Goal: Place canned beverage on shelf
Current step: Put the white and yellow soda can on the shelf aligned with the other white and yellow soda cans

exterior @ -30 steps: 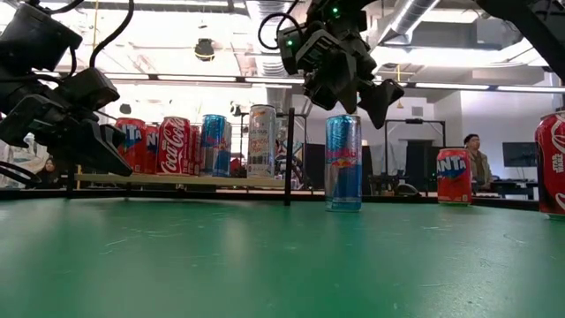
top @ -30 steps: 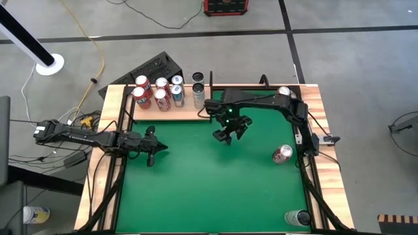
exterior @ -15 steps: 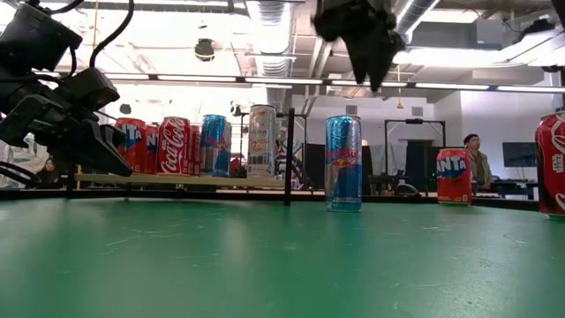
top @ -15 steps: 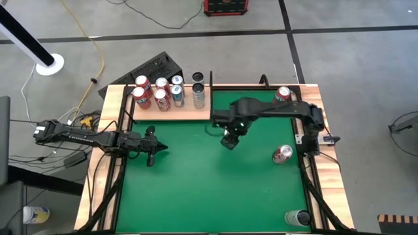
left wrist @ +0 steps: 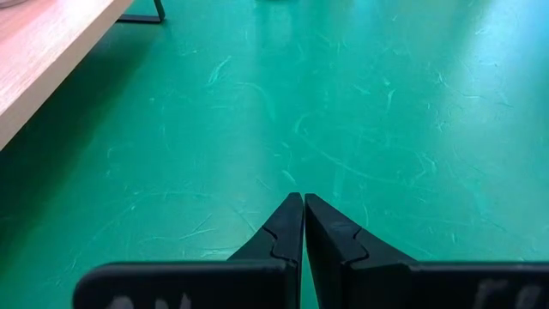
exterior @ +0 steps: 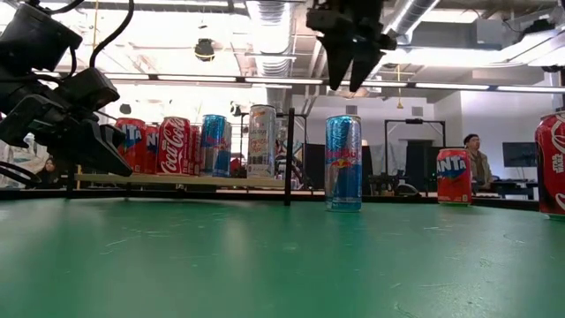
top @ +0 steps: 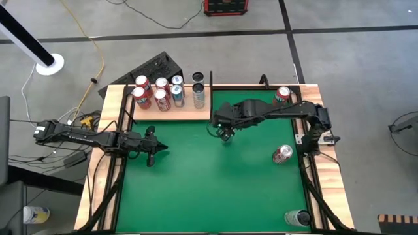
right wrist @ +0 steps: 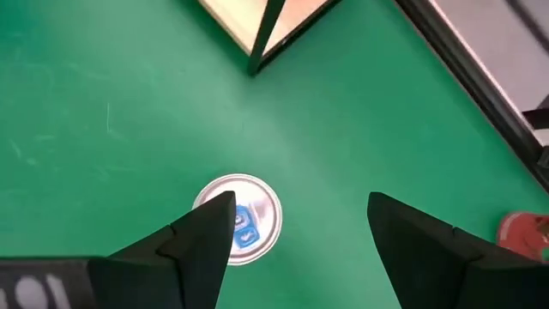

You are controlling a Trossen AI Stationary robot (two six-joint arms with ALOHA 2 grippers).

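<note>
A slim blue canned beverage (exterior: 343,163) stands upright on the green table, right of the shelf's black post; its silver top (right wrist: 238,220) shows in the right wrist view. My right gripper (exterior: 349,84) hangs open above it, pointing steeply down, clear of the can. The shelf (top: 171,112), a pale wood board at the far left, carries several upright cans (exterior: 177,146). My left gripper (top: 151,156) waits shut at the table's left side, over bare felt (left wrist: 303,202).
A red can (top: 282,95) stands at the far right. A can (top: 282,154) stands near the right edge, and another (top: 297,217) stands at the table's near right corner. A black post (exterior: 289,157) marks the shelf's right corner. People show in the room behind.
My right gripper has risen well above the blue can, still pointing mostly down, rolling as it went. Its fingers have stayed open. The can has stayed upright in place.
</note>
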